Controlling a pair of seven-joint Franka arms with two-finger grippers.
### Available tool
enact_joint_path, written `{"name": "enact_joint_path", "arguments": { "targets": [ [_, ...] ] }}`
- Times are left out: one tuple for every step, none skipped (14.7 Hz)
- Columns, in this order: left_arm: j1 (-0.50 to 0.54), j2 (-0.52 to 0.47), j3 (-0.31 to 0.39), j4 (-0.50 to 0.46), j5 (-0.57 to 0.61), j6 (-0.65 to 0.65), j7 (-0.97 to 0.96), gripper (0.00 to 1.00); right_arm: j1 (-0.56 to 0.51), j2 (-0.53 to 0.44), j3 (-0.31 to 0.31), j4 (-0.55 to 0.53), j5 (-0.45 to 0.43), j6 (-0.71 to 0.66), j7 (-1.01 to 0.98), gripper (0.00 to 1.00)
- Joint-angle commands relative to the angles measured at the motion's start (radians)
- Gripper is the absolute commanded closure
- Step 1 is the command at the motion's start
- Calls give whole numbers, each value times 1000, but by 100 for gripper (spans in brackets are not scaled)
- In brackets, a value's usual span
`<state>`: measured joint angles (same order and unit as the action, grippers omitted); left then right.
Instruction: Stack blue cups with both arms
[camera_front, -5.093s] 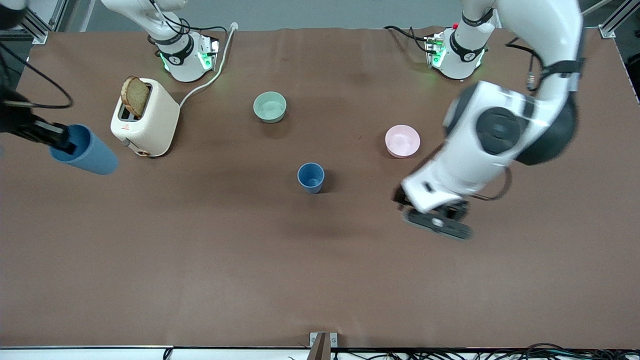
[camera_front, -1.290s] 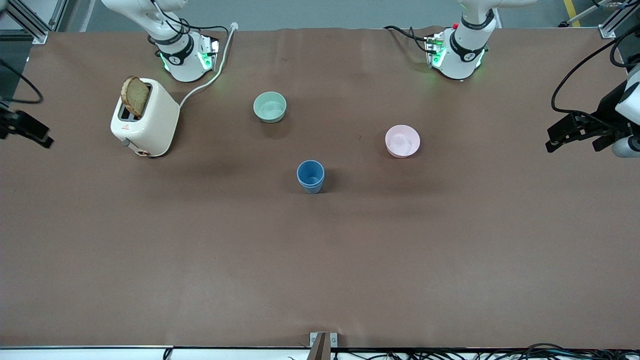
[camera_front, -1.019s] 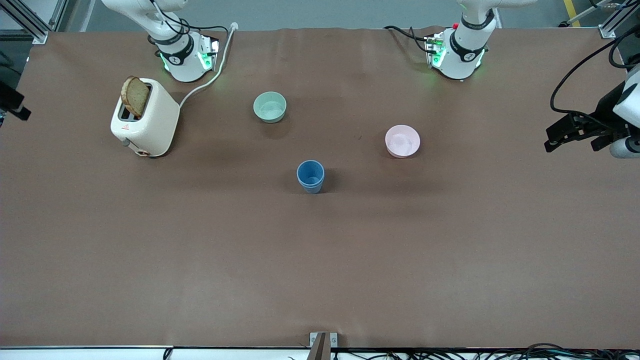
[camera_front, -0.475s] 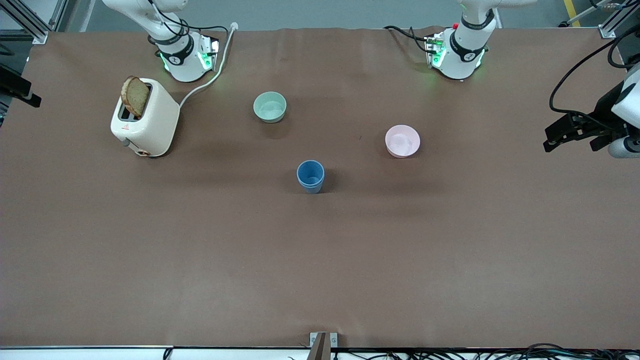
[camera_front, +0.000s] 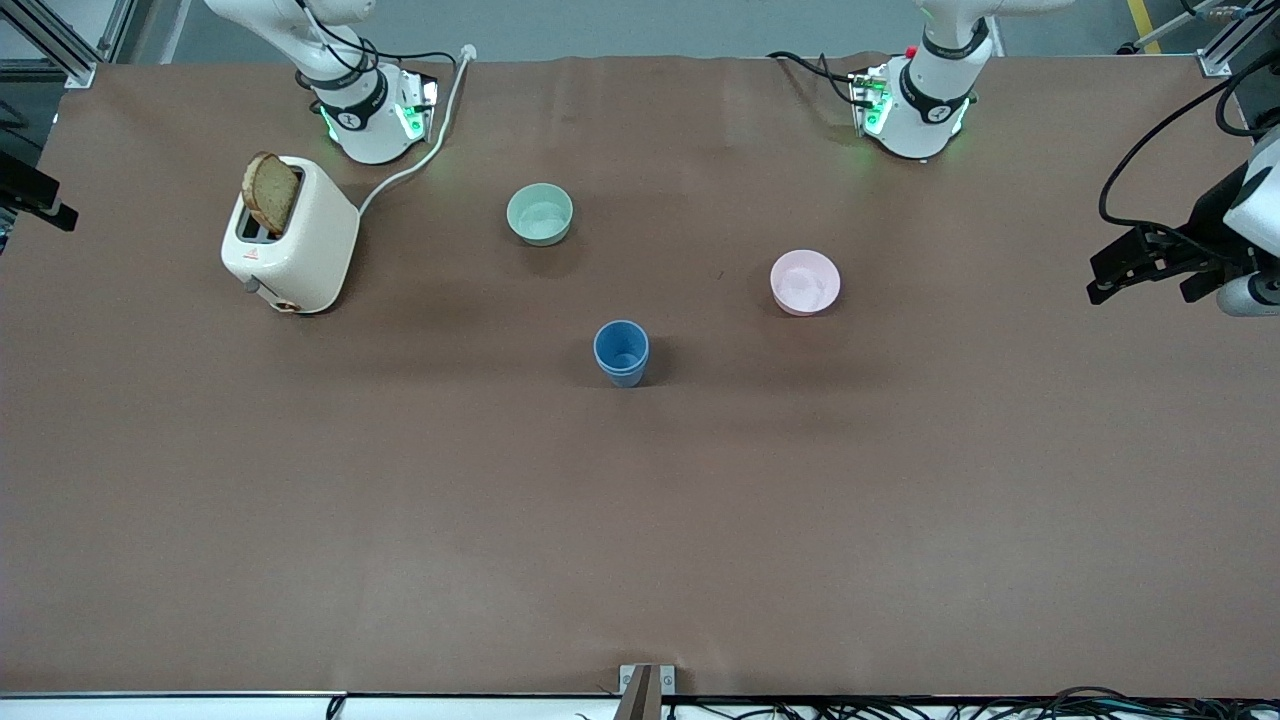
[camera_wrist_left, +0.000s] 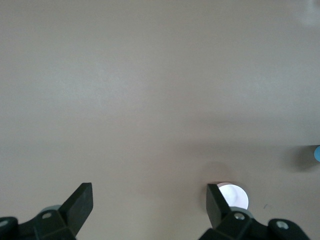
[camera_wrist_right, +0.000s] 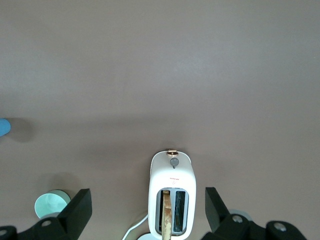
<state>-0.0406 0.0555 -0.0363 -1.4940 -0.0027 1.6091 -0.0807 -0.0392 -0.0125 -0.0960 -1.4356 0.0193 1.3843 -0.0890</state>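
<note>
the front view alone shows the whole brown table: the blue cups stand nested, one inside the other, upright near the middle of the table, nearer the front camera than the mint-green bowl and the pink bowl. both cups are matte, tapered and handleless; a second rim line shows just under the top one. the right wrist view adds the cream toaster from above, its slot holding a slice of bread on edge, with the cups only a blue sliver at the frame border. in the left wrist view the pink bowl is half hidden by a finger. the left gripper hangs over the left arm's end of the table, fingers spread wide and empty. the right gripper hangs over the right arm's end, fingers likewise spread and empty; the front view cuts it off.
</note>
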Motion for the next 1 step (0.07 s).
{"name": "enact_joint_path", "arguments": {
  "targets": [
    [11,1,-13,14,3,-11,-5,0,-10,-15,12,-19,-13,18,-12,0]
  ]
}}
